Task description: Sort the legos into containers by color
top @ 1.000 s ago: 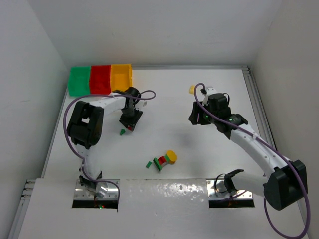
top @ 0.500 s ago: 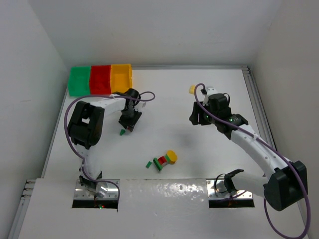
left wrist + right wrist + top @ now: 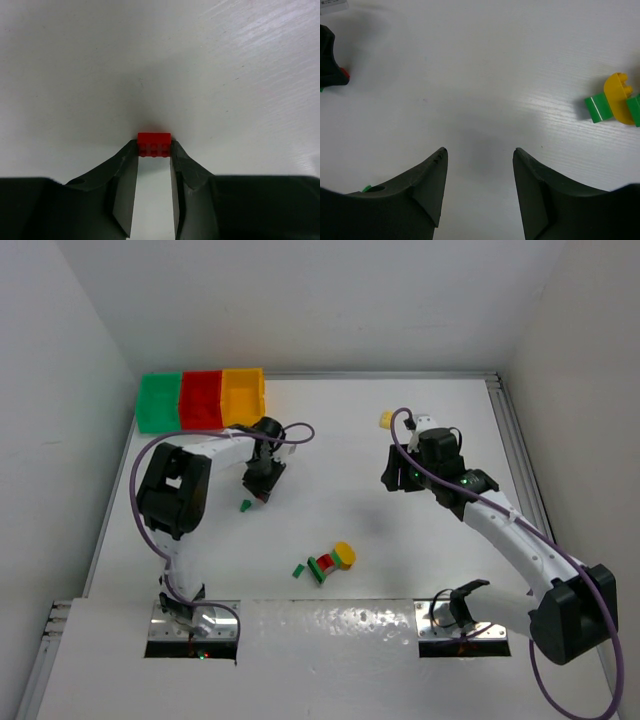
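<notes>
My left gripper [image 3: 154,146] is shut on a small red lego [image 3: 154,143], pinched at the very fingertips just above the white table. From above, this gripper [image 3: 262,489] sits right and in front of the containers: green bin [image 3: 159,403], red bin [image 3: 201,398], yellow bin [image 3: 243,393]. A green lego [image 3: 244,505] lies just left of it. My right gripper [image 3: 480,152] is open over bare table, at mid-right in the top view [image 3: 397,480]. A yellow lego [image 3: 618,98] joined to green pieces [image 3: 597,108] lies just behind it.
A cluster of a flat green piece [image 3: 299,569], a red-and-green piece [image 3: 323,565] and a yellow piece [image 3: 344,554] lies near the front middle. One more yellow piece [image 3: 385,419] rests behind the right arm. White walls enclose the table [image 3: 330,440].
The left jaws have closed in onto the red lego, and the left gripper has shifted slightly to the right. The right arm has not moved.
</notes>
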Motion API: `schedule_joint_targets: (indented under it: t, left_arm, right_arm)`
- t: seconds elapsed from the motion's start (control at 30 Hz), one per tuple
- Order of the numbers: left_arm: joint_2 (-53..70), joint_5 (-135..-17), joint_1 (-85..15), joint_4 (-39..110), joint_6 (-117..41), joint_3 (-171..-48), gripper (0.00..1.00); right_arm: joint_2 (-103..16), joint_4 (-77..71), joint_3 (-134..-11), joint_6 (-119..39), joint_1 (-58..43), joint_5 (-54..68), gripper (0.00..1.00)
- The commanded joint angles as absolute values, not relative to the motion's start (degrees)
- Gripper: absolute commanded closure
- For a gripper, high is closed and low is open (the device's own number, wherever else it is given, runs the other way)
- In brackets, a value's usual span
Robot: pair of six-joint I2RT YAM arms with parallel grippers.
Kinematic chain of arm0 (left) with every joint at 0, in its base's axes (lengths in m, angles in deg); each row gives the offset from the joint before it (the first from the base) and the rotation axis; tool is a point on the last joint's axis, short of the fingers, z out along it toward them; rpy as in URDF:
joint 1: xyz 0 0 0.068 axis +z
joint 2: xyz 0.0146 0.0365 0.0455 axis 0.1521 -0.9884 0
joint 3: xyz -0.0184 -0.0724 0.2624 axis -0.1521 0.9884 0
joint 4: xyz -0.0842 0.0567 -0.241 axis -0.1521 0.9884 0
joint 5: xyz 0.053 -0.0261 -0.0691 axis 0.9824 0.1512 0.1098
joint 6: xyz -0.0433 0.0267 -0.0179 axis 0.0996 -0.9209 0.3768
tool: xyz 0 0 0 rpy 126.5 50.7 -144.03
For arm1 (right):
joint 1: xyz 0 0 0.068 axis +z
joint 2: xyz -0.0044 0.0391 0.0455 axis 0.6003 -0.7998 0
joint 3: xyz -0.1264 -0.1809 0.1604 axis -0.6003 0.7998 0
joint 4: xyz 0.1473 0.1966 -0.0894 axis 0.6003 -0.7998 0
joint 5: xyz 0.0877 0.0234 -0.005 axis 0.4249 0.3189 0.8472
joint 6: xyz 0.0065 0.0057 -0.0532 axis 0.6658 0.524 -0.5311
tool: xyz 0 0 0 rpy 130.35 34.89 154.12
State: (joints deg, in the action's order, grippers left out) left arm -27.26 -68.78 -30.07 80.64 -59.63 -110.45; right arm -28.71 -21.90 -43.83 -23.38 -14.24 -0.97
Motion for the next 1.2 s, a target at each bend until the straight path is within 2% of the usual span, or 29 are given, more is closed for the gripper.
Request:
schedule_joint_targets:
  t: [0.0,0.17,0.37,0.5,0.67,0.77,0.97,1.13,1.17]
  left_arm:
    - [-27.96,-69.48,-30.72,80.15,-59.51,-112.89,1.0]
    - [-25.68,-67.99,-28.88,84.54,-59.79,-123.59,1.0]
    - [-29.61,-70.8,-11.06,88.85,-54.6,-147.49,1.0]
    - [-36.65,-66.33,-6.91,88.33,-56.17,-162.24,1.0]
    - [-45.52,-64.12,-4.79,84.38,-58.11,-169.13,1.0]
    - [-48.08,-61.84,-3.22,79.11,-57.41,-168.44,1.0]
    - [-51.96,-65.43,-2.51,75.15,-57.14,-168.88,0.99]
    - [-52.92,-65.88,-2.42,74.88,-57.5,-168.18,0.74]
    - [-52.75,-65.88,-2.42,74.71,-57.67,-168.0,0.63]
  right_arm:
    - [-27.36,-21.24,-44.04,-24.25,-13.95,-2.08,0.45]
    - [-27.27,-20.98,-44.04,-24.43,-13.86,-2.25,0.45]
    - [-27.62,-20.28,-43.87,-24.61,-13.95,-1.82,0.45]
    - [-28.06,-19.4,-43.6,-24.52,-13.95,-1.64,0.45]
    - [-29.12,-20.53,-44.74,-24.95,-13.95,-1.46,0.45]
    - [-29.29,-21.5,-45.36,-25.4,-13.95,-2.43,0.45]
    - [-29.29,-22.12,-46.06,-25.4,-13.95,-2.78,0.45]
    - [-29.38,-23.0,-46.85,-25.75,-13.86,-2.87,0.45]
    - [-29.29,-23.09,-46.77,-25.84,-13.86,-2.87,0.45]
